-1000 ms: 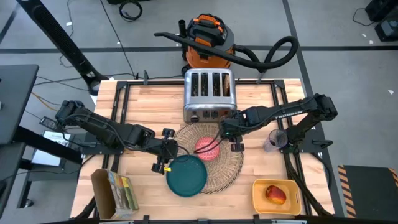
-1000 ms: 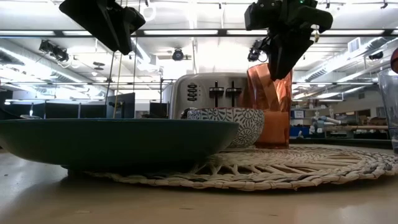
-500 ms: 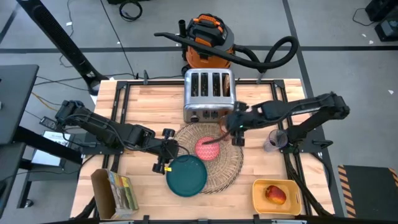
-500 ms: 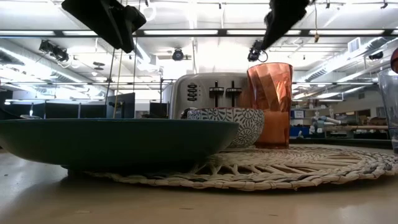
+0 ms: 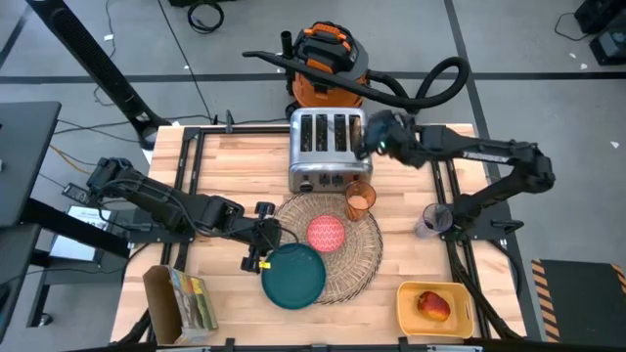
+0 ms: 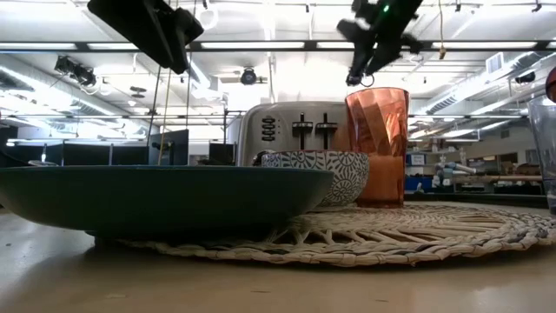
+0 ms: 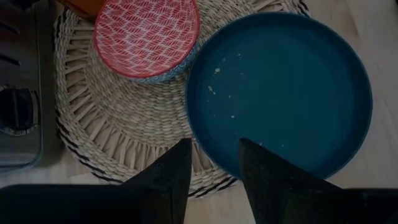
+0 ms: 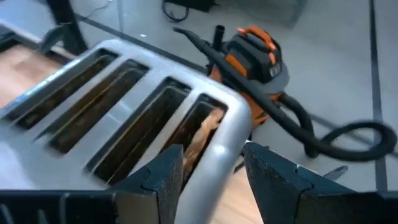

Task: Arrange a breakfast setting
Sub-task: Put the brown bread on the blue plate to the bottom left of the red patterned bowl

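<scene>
Looking down: right claw (image 5: 377, 137) hovers over toaster (image 5: 329, 149); cup (image 5: 359, 198), bowl (image 5: 326, 233) on placemat (image 5: 352, 264), plate (image 5: 293, 276) overlapping its edge.
Left wrist: left claw (image 7: 210, 163) parted, empty, above plate.
Right wrist: fingers (image 8: 163, 171) apart (nothing held), toast slice (image 8: 202, 134) in end slot.

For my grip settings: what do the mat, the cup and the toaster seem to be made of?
The mat looks like woven straw: pale braided loops, matte. The cup seems to be plastic or glass: orange, translucent, faceted; I cannot tell which. The toaster looks like polished metal: shiny and reflective.
</scene>
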